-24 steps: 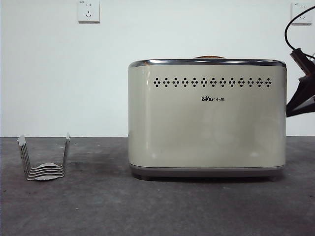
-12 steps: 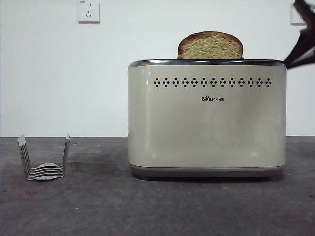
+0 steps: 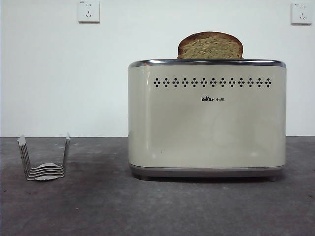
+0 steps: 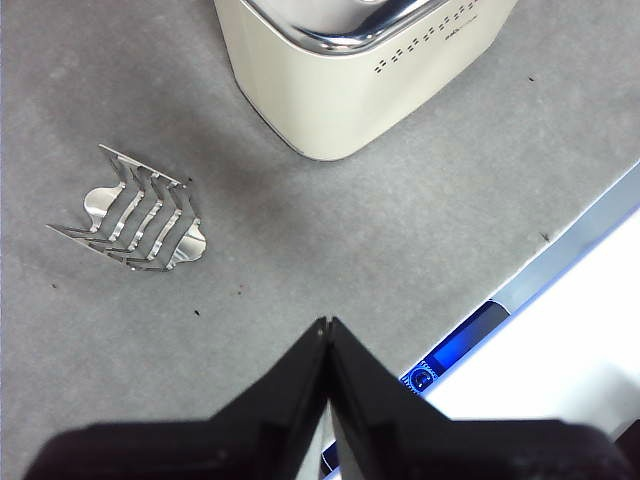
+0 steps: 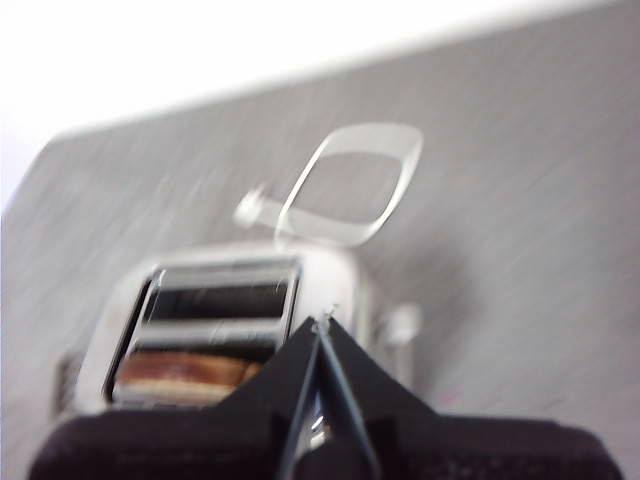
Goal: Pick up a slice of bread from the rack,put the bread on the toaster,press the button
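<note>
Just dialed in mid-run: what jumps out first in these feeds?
The big cream toaster fills the middle of the front view, with the slice of bread standing upright in its top, its rounded brown crust poking above the chrome rim. Off to the side on the grey table sits the small wire rack, with no bread in it. Both hands are shut and hold nothing: the left hand above the table near the rack, the right hand above the toaster.

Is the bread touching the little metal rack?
Apart. The front view shows the slice of bread up in the toaster; the rack stands alone.
</note>
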`<state>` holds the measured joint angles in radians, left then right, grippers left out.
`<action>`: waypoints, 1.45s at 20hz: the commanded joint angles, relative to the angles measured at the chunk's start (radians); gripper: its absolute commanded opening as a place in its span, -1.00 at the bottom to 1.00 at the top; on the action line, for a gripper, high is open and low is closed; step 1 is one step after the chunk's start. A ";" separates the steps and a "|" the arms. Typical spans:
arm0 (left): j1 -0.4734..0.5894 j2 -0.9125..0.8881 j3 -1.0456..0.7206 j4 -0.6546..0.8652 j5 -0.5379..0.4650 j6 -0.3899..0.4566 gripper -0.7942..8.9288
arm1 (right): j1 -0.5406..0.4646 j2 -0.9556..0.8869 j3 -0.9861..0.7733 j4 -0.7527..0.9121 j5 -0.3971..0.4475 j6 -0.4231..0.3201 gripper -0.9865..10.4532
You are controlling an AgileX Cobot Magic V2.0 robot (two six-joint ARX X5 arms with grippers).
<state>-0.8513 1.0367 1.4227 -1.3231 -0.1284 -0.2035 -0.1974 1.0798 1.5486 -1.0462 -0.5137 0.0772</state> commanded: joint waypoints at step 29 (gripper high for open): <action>0.483 -0.290 -0.097 0.122 -0.130 0.161 -0.84 | 0.002 0.208 0.257 -0.323 0.219 -0.012 -0.83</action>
<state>-0.3771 0.7631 1.3430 -1.2125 -0.2466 -0.1211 -0.1974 1.2861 1.8050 -1.3529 -0.2958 0.0700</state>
